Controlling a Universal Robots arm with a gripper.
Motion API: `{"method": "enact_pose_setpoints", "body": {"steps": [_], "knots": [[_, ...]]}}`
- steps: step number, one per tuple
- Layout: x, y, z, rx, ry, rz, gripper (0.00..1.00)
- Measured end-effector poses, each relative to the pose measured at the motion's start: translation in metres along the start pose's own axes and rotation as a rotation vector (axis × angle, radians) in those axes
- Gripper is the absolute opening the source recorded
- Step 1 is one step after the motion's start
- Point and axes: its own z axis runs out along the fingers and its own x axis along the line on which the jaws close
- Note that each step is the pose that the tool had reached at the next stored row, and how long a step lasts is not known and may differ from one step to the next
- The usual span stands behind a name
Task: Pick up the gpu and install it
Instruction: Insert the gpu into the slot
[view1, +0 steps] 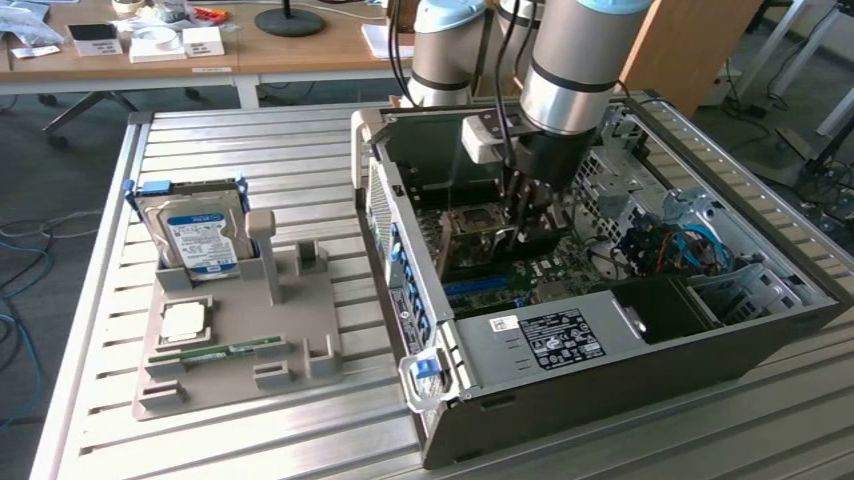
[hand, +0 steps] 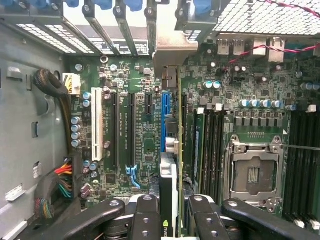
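1. End effector (hand: 172, 212): its two black fingers (hand: 146, 217) are closed partway on the gpu (hand: 170, 185), gripping the card edge-on between them.
2. The gpu (green board, silver end bracket) stands upright inside the computer case (view1: 587, 400), directly over the motherboard (hand: 145, 140) and in line with the blue slot (hand: 164, 120).
3. On the motherboard, the empty processor socket (hand: 253, 172) sits to one side of the gpu, the white slot (hand: 97, 125) to the other.
4. Outside the computer case, toward the exterior view's left, a grey parts tray (view1: 240, 350) rests on the counter (view1: 200, 150), holding a hard drive (view1: 198, 235) upright.
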Motion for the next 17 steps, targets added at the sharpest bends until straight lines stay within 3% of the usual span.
{"method": "enact_pose_setpoints", "body": {"steps": [17], "knots": [[0.0015, 0.0031, 0.0, 0.0001, 0.0, 0.001, 0.27]]}}
